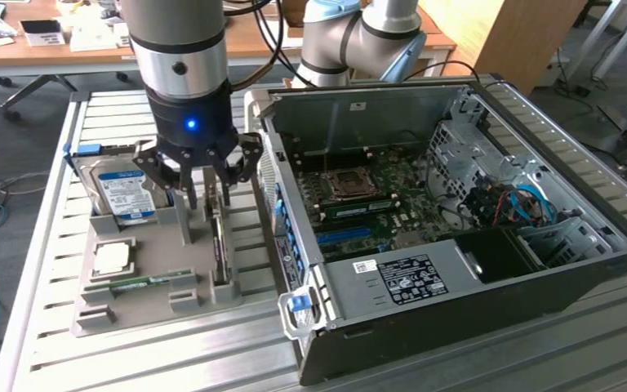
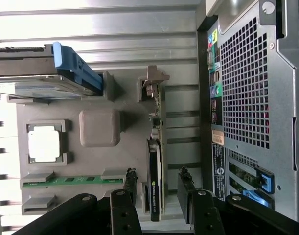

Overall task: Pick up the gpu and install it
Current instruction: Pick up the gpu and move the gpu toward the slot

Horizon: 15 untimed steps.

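The black tool (image 1: 206, 189), fingers (image 2: 130, 183) apart, straddles the thin green gpu card (image 2: 154, 196) standing edgewise in the grey tray (image 1: 144, 314), at the open black computer case's (image 1: 575, 269) nine o'clock in the exterior view.

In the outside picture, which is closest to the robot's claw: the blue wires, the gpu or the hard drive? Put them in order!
1. gpu, just below the gripper.
2. hard drive, on the exterior view's left.
3. blue wires, inside the computer case, exterior view's right.
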{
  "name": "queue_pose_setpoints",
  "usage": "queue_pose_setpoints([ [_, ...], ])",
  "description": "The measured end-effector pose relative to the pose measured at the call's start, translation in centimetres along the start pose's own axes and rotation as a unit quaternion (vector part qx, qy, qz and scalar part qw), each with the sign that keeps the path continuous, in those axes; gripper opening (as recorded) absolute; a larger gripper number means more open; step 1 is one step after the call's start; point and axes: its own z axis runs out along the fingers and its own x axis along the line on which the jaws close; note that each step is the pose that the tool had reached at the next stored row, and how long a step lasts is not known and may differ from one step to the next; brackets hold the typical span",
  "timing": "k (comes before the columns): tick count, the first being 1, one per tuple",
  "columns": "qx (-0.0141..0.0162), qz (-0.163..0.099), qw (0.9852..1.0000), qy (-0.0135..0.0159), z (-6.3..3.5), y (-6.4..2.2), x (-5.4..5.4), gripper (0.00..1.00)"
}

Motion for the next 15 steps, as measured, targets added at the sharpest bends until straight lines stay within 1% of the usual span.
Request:
queue_pose_setpoints([
  [15, 0.0, 0.0, 1.0, 0.0, 0.18, -0.01, 0.01, 0.47],
])
